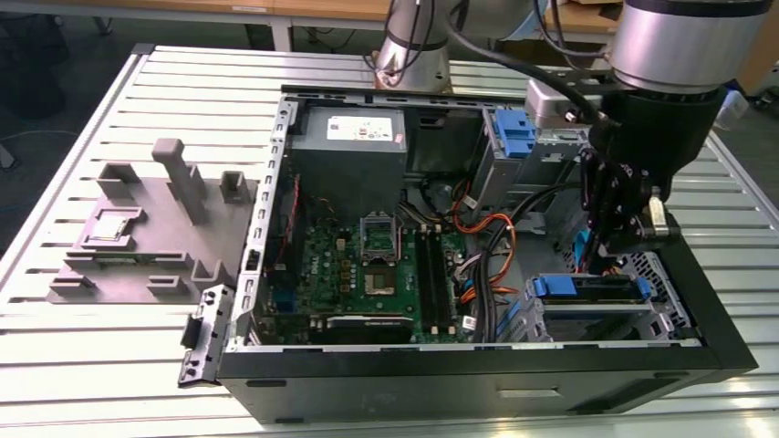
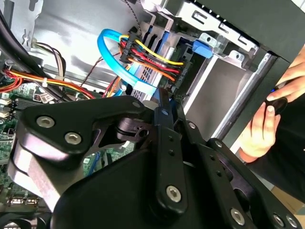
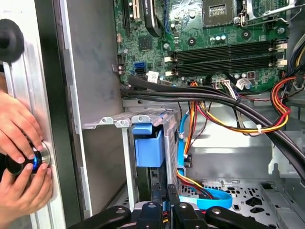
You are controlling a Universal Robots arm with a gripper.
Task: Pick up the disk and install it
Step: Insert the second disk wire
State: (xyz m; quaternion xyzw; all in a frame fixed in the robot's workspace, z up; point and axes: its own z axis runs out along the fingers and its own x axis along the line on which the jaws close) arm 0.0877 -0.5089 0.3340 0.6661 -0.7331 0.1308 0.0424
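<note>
The disk (image 1: 586, 288) sits in the grey drive cage (image 1: 597, 319) at the case's front corner, on the exterior view's right. Its blue carrier (image 3: 148, 149) faces up. My gripper (image 1: 623, 260) reaches down into the case right over it. In both wrist views the two black fingers (image 3: 155, 202) stand close together, with a thin strip of the blue carrier pinched between them. My gripper (image 3: 163, 191) (image 2: 164, 99) is shut on the disk's carrier edge. Most of the disk's body is hidden inside the cage.
Yellow, red and orange power wires (image 3: 281, 102) and a light-blue data cable (image 2: 110, 52) run close by the cage. The motherboard (image 1: 365, 265) covers part of the case floor. A second blue bracket (image 1: 516, 132) stands at the back. A person's hands (image 3: 19, 160) press a knob outside the case wall.
</note>
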